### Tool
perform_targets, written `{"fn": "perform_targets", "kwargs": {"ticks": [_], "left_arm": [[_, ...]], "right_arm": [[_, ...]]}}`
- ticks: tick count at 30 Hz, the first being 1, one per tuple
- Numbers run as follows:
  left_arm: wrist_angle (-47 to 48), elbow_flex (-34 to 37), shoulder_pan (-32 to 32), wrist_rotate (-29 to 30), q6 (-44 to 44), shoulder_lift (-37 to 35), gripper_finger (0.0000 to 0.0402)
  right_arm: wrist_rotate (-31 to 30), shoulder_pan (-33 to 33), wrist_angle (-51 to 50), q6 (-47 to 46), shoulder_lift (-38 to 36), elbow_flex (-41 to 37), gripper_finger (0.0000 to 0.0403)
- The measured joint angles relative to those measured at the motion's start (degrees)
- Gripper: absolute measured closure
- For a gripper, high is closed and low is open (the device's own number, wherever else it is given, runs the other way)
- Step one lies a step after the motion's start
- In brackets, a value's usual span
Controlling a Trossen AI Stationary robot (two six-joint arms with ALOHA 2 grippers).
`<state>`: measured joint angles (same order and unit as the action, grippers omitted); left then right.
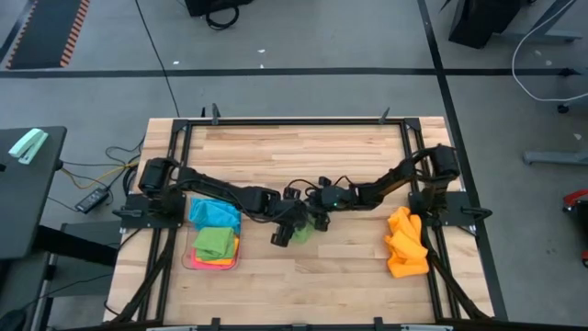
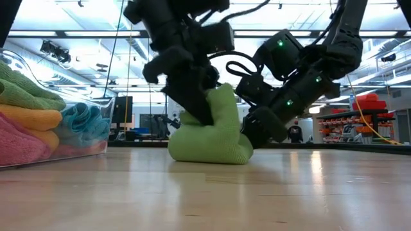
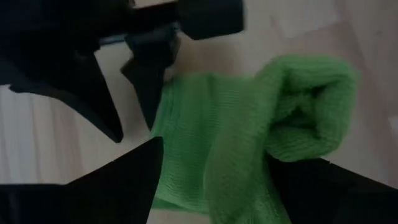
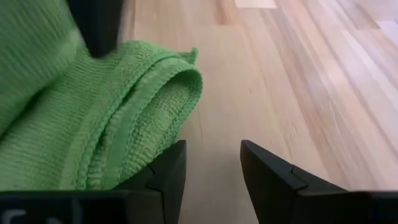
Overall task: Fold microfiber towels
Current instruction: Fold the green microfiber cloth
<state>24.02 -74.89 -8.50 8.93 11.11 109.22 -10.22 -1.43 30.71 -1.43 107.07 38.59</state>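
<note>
The green towel (image 4: pixel 93 124) is ribbed, fuzzy cloth; the table (image 4: pixel 261 81) is smooth pale wood with a soft sheen.

Green towel (image 1: pixel 299 233) perhaps mostly under arms

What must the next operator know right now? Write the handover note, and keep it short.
Left gripper: open, fingers either side of the green microfiber towel at table centre.
Right gripper: open, beside that towel's folded edge, holding nothing.
Done: folded towels in green, orange, pink and blue sit stacked in the clear plastic tray by the left arm's base.
Left: the green towel is bunched, with one flap standing up. A pile of orange towels waits by the right arm's base.
</note>
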Motion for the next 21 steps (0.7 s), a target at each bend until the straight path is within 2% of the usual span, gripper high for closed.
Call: {"fn": "perform_targets", "kwargs": {"ticks": [5, 10, 13, 15, 18, 21], "left_arm": [[0.05, -0.05, -0.43, -0.08, -0.44, -1.02, 0.0125], [-0.07, -0.07, -0.13, -0.06, -0.33, -1.02, 0.0147], [0.45, -0.08, 0.03, -0.01, -0.15, -1.25, 0.0160], [0.26, -0.09, 0.03, 0.04, -0.10, -2.02, 0.0168], [-0.01, -0.11, 0.01, 0.04, 1.05, -3.11, 0.0180], [0.12, -0.11, -0.02, 0.00, 1.14, -3.38, 0.0190]], "right_arm": [[-0.32, 0.00, -3.32, 0.59, -2.55, -0.01, 0.0242], [-0.74, 0.01, -9.78, 2.15, -9.76, -1.19, 0.0242], [-1.12, -0.83, -8.17, 2.15, -14.18, -4.07, 0.0242], [-1.03, -1.97, -3.49, 2.13, -16.09, -6.74, 0.0242], [-0.63, -4.19, 4.36, 1.90, -17.28, -10.37, 0.0242], [-0.52, -6.13, 8.05, 1.81, -17.07, -11.54, 0.0242]]}}
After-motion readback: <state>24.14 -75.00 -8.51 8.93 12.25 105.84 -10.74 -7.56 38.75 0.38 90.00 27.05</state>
